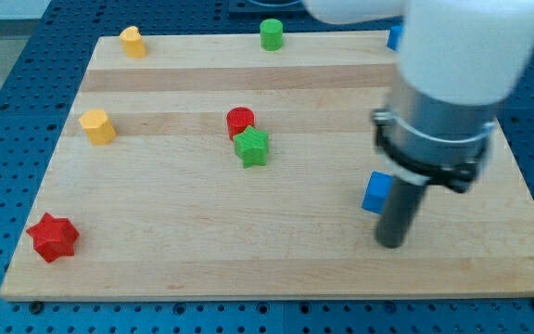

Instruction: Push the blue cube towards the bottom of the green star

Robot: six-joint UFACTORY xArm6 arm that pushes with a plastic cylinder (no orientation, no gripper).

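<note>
The blue cube [375, 193] lies on the wooden board [202, 232] at the view's right, partly hidden by my rod. My tip [391, 244] rests on the board just below and slightly right of the cube. The green star [252, 147] sits near the board's middle, up and to the left of the cube, with a red cylinder [240, 120] touching its upper side.
A red star [53, 237] lies at the bottom left. A yellow block [97, 126] sits at the left and another yellow block [133, 42] at the top left. A green cylinder [271, 34] stands at the top edge. A second blue block [395, 38] peeks out at the top right behind the arm.
</note>
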